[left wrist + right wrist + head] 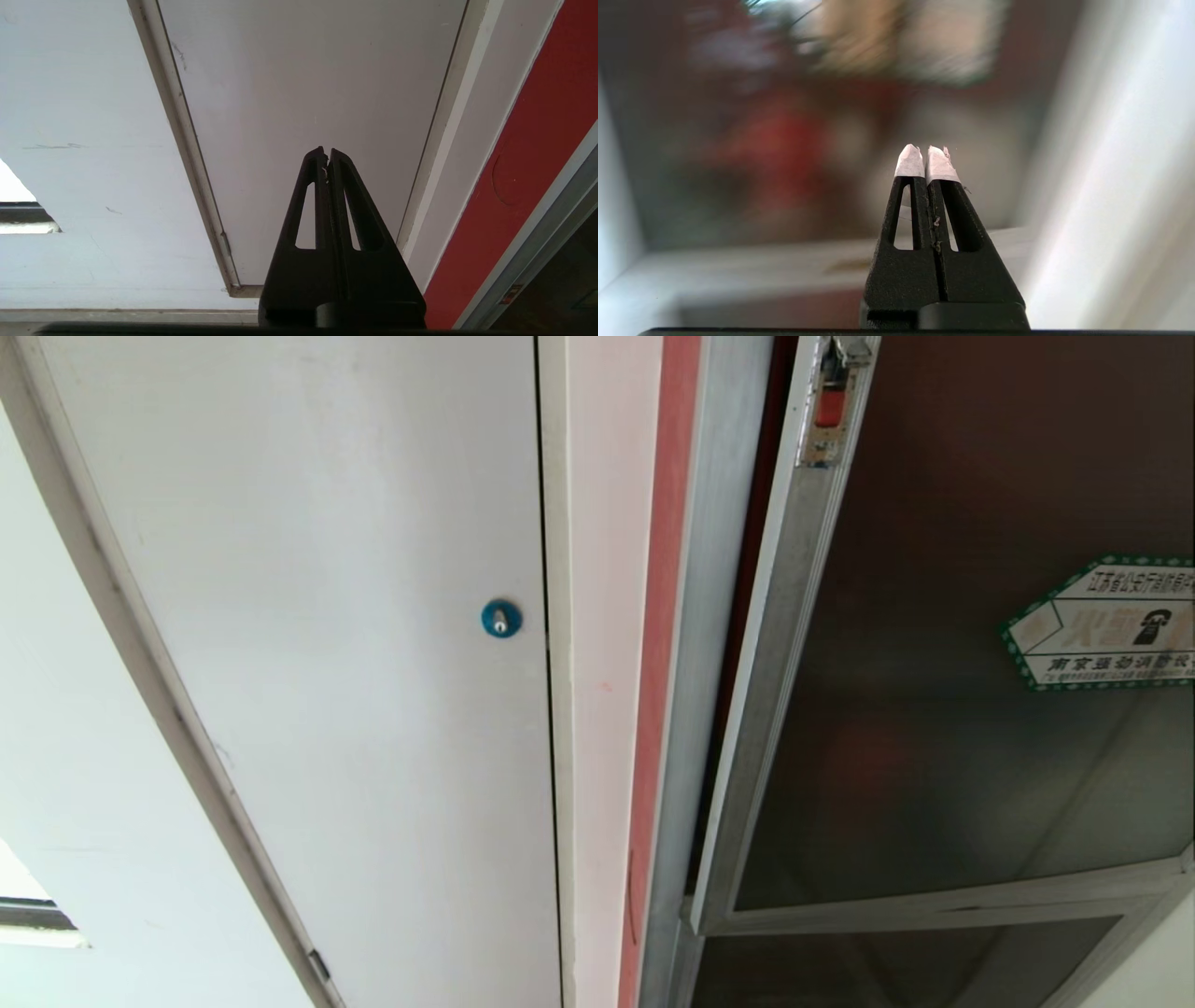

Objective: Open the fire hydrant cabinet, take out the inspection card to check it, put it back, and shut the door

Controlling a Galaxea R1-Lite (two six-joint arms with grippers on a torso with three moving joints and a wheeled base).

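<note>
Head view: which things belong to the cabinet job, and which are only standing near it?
For the job:
- door, dark glass in a silver frame
- fire hydrant cabinet, its frame beside the door
- right gripper, shut, empty

Not part of it:
- white panel door
- blue round lock
- left gripper, shut

A plain white panel door (pixel 327 616) fills the left and middle of the head view, with a small blue round lock (pixel 501 618) near its right edge. A pale frame strip (pixel 140 644) runs along its left side, and beyond it lies a white wall (pixel 56 784). Right of the panel stands a white jamb (pixel 602 616), then a red painted strip (pixel 665 616). Daylight brightens a window corner (pixel 28 915) at lower left
</note>
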